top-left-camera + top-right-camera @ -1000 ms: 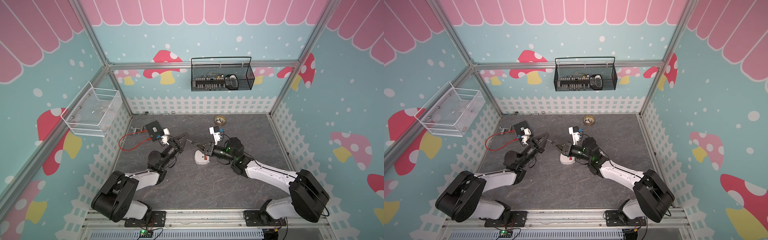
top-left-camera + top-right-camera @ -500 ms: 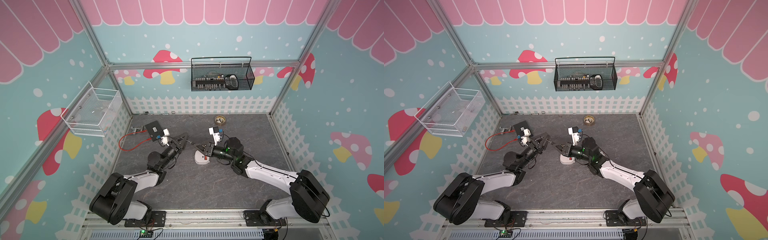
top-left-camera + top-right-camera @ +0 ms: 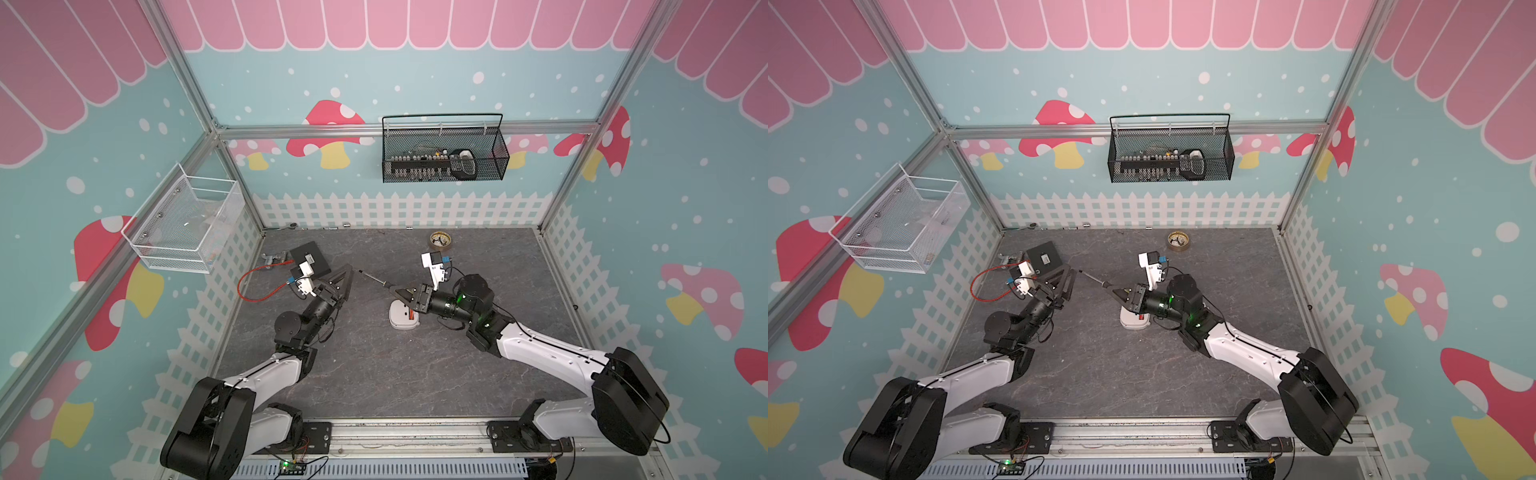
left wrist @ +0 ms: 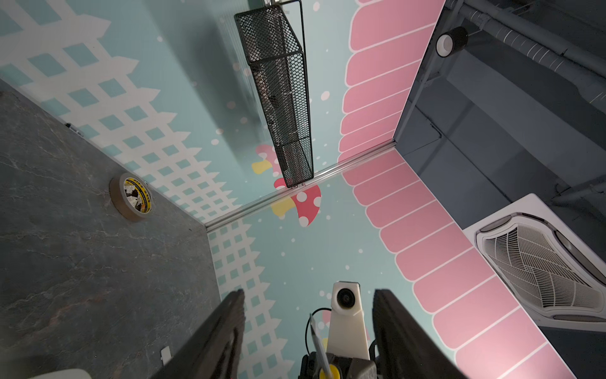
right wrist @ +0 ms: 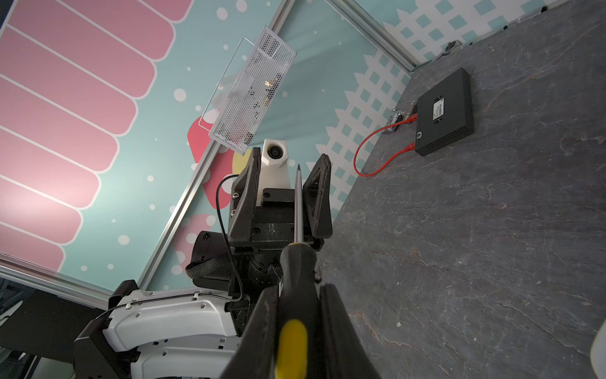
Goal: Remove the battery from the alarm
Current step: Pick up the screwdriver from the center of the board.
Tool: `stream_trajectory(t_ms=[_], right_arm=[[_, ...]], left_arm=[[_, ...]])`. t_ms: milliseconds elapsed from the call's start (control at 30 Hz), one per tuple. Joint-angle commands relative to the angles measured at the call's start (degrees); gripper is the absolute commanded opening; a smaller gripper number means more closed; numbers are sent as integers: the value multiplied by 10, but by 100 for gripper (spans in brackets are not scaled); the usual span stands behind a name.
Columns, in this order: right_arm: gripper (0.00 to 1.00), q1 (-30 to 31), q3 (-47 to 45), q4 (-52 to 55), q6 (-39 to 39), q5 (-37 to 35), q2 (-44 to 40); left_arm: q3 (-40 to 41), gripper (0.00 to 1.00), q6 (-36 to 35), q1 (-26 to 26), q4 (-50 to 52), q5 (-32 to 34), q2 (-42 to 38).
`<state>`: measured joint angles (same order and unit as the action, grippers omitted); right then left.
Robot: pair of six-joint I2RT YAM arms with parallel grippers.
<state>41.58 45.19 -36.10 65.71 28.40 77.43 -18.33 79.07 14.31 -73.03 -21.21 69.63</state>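
**Tool in the right pincer, battery not yet out**

You have the screwdriver [image 5: 297, 262] clamped by its black-and-yellow handle in the right pincer [image 3: 401, 293]. The jaws are closed snug on it, and the shaft runs straight out ahead of the fingertips.

The left pincer [image 3: 348, 275] faces it with its jaws well apart and nothing in them. The shaft's tip lies just off its fingertips, and I can't tell whether the two touch.

The alarm [image 3: 398, 323] lies back-up on the table directly beneath the right pincer. The battery [image 3: 411, 316] shows as a red-orange strip seated in the recess, under the wrist end of that pincer.

Step, as I judge it: the tool is secured and prying has not begun.

Next move, as I judge it: the shaft points away from the alarm, so you need to swing the tip round and down into the recess at one end of the battery. The light alarm may skate under a levering push, so you could bring the free left pincer in to steady it.

Change from a second ago: the left pincer's jaws were drawn together near the shaft's tip and now stand apart. Whether they gripped the shaft then is too small to tell. The right pincer and the alarm sit where they were.
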Motion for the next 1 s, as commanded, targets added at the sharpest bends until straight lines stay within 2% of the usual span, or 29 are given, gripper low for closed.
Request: stream_trajectory(t_ms=[0, 100, 433, 500, 633, 700, 733, 767, 833, 867, 900, 967], right_arm=[[0, -3, 2, -8, 11, 16, -5], [0, -4, 3, -8, 12, 17, -4], [0, -3, 10, -24, 15, 28, 25], [0, -3, 11, -28, 15, 30, 29], [0, -3, 14, -32, 15, 32, 32], [0, -3, 14, -28, 12, 31, 31], [0, -3, 14, -21, 8, 26, 27], [0, -3, 15, -9, 1, 22, 22], [0, -7, 24, 56, -35, -5, 0], [0, -10, 34, 106, -60, -26, -14], [0, -15, 47, 163, -87, -54, -32], [0, -29, 69, 261, -131, -112, -66]], left_arm=[[3, 59, -13, -5, 7, -11, -2], [-1, 54, -6, -3, -10, -22, 11], [-23, 51, 8, 23, -48, -28, 50], [-30, 48, 5, 27, -44, -31, 51], [-29, 34, 5, 29, -46, -32, 58], [-27, 32, 6, 29, -47, -34, 61], [-26, 34, 5, 29, -46, -34, 62], [-25, 40, 4, 28, -45, -35, 62], [-25, 63, -7, 22, -23, -44, 55], [-30, 69, -19, 18, 6, -49, 46], [-40, 77, -47, 12, 56, -55, 31], [-80, 82, -125, 11, 223, -57, 3]])
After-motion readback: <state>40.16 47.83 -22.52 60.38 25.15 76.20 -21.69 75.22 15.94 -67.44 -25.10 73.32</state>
